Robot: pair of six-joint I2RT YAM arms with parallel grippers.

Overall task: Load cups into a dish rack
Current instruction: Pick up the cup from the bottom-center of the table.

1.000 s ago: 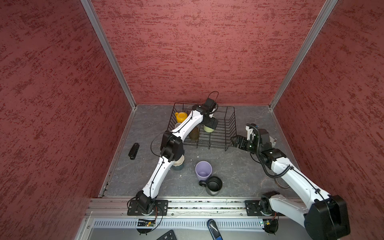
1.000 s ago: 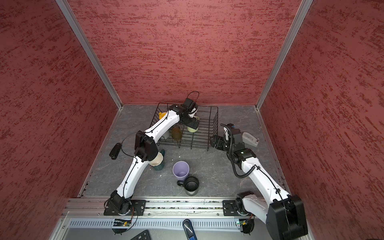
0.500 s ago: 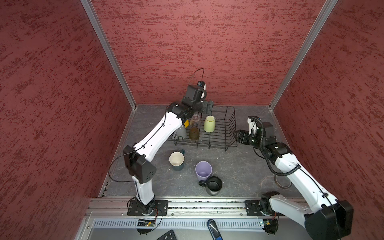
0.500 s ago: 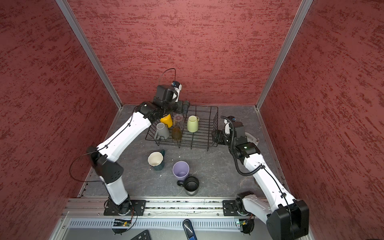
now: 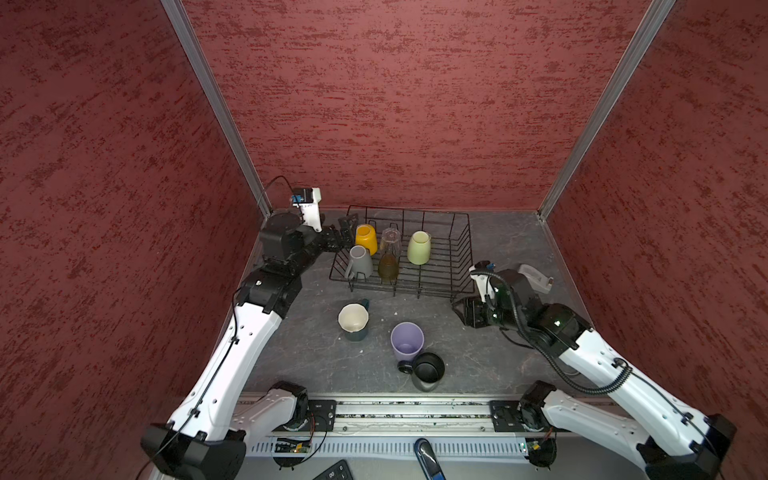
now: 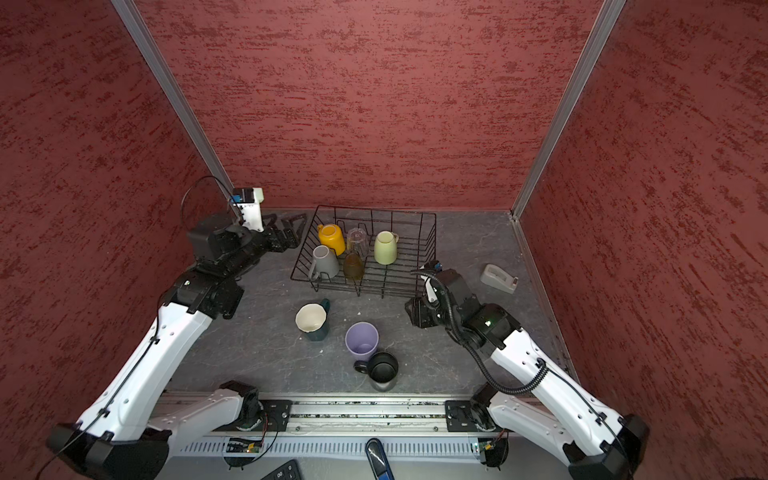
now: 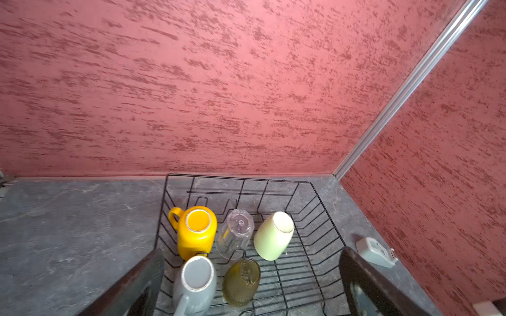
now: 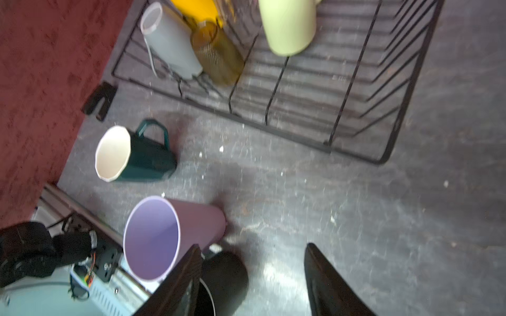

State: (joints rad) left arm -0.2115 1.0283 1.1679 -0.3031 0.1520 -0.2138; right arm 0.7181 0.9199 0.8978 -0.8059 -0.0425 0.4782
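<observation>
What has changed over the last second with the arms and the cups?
The left gripper pulled back from the pale green mug to the dish rack's left end, open and empty. The right gripper swung from the rack's right side toward its front, jaws narrowing, holding nothing. All cups stayed put.

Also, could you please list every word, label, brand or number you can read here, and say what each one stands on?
Nothing can be read in any view.
Amber glass: a raised mark on its upturned base, too blurred to read.
Clear glass: faint marks on its base, unreadable.
Keyboard: key legends too small to read.
</observation>
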